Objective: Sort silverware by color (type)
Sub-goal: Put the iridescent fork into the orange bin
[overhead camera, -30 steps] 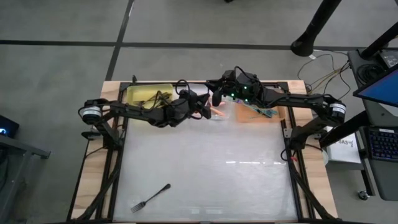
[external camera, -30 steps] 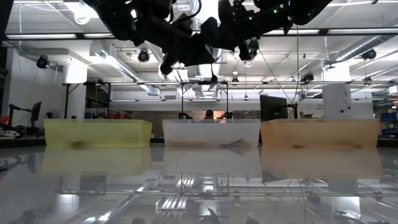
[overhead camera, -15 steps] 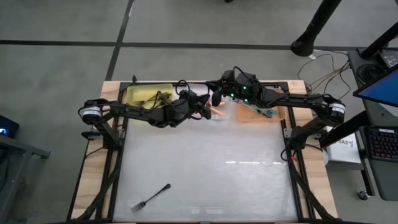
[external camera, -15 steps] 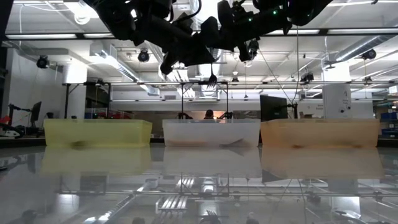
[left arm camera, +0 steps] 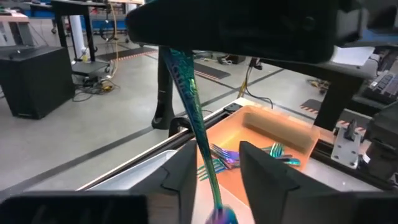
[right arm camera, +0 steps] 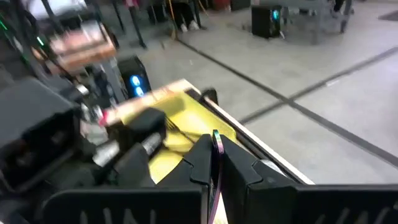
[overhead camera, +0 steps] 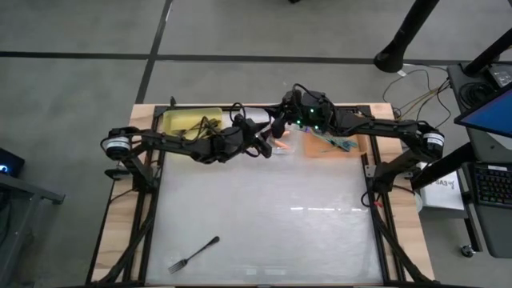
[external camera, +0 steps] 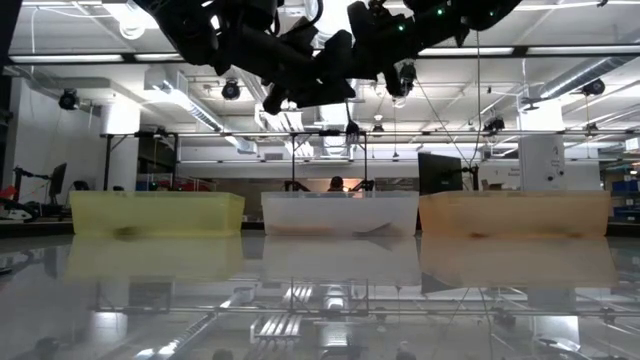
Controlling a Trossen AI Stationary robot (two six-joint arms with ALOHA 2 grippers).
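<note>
A slim fork with a teal-blue handle point(left arm camera: 193, 106) hangs in the air over the far middle of the table; its lower end point(external camera: 352, 130) shows in the low view. My right gripper point(right arm camera: 216, 155) is shut on it. My left gripper point(left arm camera: 217, 168) is open, one finger on either side of the fork's lower part; I cannot tell whether they touch it. In the high view both grippers, left point(overhead camera: 266, 144) and right point(overhead camera: 282, 128), meet above the middle bin point(overhead camera: 280, 150). A black fork point(overhead camera: 194, 254) lies flat near the table's near left corner. My right gripper pinches the teal fork's handle point(right arm camera: 215, 144) between its two fingers, which lie along it. The fork's upper end point(left arm camera: 171, 56) runs into the gripper, and the rest slants down from it, lifted clear of the table and bins.
Three bins stand in a row along the far edge: a yellow one point(overhead camera: 182, 118) with dark forks, a pale middle one with orange forks, and an orange one point(overhead camera: 358, 146) with several teal forks point(left arm camera: 249, 154). The wide glossy table top point(overhead camera: 264, 216) lies open on the near side.
Both grippers stay together over the middle bin. In the low view the fork's hanging end has shifted slightly to the right. My right gripper has hardly moved.
</note>
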